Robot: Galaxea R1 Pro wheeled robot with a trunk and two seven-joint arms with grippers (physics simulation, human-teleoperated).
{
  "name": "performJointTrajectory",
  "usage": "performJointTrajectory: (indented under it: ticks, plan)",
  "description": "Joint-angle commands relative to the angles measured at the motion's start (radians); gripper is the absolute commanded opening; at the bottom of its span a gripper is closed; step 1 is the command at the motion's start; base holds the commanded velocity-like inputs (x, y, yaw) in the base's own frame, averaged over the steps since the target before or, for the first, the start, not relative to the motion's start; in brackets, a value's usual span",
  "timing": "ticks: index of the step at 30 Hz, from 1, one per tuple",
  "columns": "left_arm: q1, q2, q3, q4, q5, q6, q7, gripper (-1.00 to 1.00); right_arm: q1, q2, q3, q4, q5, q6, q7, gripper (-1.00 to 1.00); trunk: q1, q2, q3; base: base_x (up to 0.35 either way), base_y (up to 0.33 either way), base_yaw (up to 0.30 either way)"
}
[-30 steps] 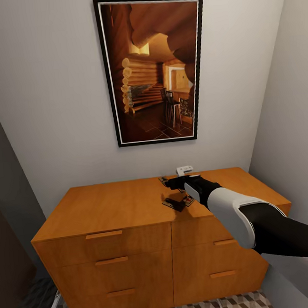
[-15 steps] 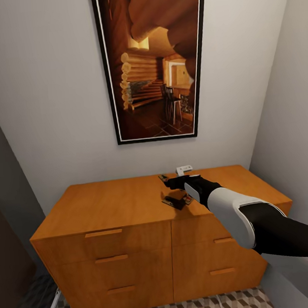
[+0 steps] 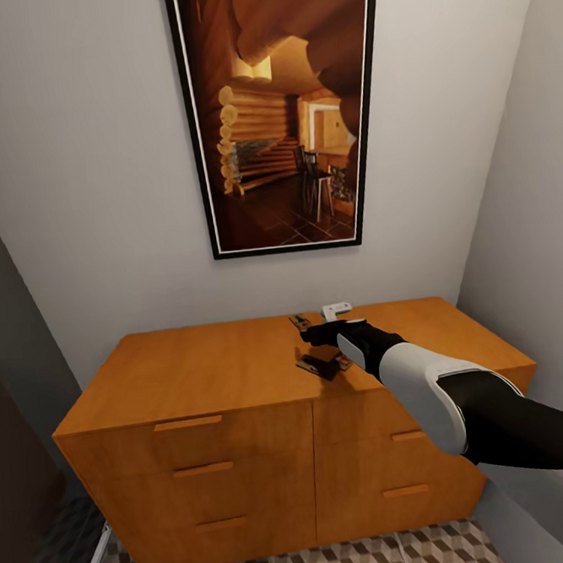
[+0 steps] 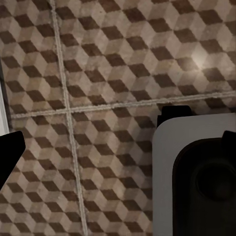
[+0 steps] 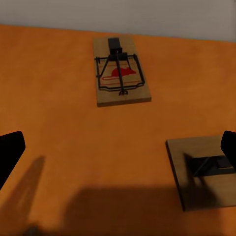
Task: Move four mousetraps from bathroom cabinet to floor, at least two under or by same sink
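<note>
The right arm reaches forward over the cabinet [image 3: 204,372], its gripper [image 5: 118,147] spread wide above the top. One mousetrap [image 5: 121,71] lies ahead of the fingertips, another [image 5: 204,169] beside one finger. The left gripper [image 4: 118,142] hangs splayed over the bathroom floor [image 4: 98,64].

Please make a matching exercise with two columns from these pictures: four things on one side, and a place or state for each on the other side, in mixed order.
Things:
1. mousetrap
2. framed picture
3. right claw
4. bathroom floor

Places or states:
A. hangs on the wall above the cabinet
B. open, above the cabinet top
C. cube-pattern tiles
D. lies flat on the cabinet top

Pairs: 1-D, 2-A, 3-B, 4-C
</note>
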Motion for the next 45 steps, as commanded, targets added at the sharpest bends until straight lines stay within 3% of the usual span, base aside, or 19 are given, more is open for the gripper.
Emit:
performJointTrajectory:
  ticks: [1, 16, 35, 45]
  plan:
    - [-0.002, 0.0, -0.004, 0.004, 0.0, -0.007, 0.0, 1.0, 0.0, 0.0, 0.001, -0.002, 0.007, 0.006, 0.002, 1.0, 0.0, -0.001, -0.002, 0.007, 0.0, 0.0]
    - [-0.002, 0.0, -0.004, 0.004, 0.0, -0.007, 0.0, 1.0, 0.0, 0.0, 0.001, -0.002, 0.008, 0.006, 0.001, 1.0, 0.0, -0.001, -0.003, 0.125, 0.0, 0.0]
    - [-0.002, 0.0, -0.003, 0.004, 0.0, -0.007, 0.0, 1.0, 0.0, 0.0, 0.001, -0.002, 0.009, 0.006, 0.001, 1.0, 0.0, -0.001, -0.003, 0.011, 0.001, 0.0]
    - [-0.002, 0.0, -0.003, 0.004, 0.0, -0.007, 0.0, 1.0, 0.0, 0.0, 0.001, -0.002, 0.008, 0.006, 0.002, 1.0, 0.0, -0.001, -0.003, 0.056, 0.124, 0.0]
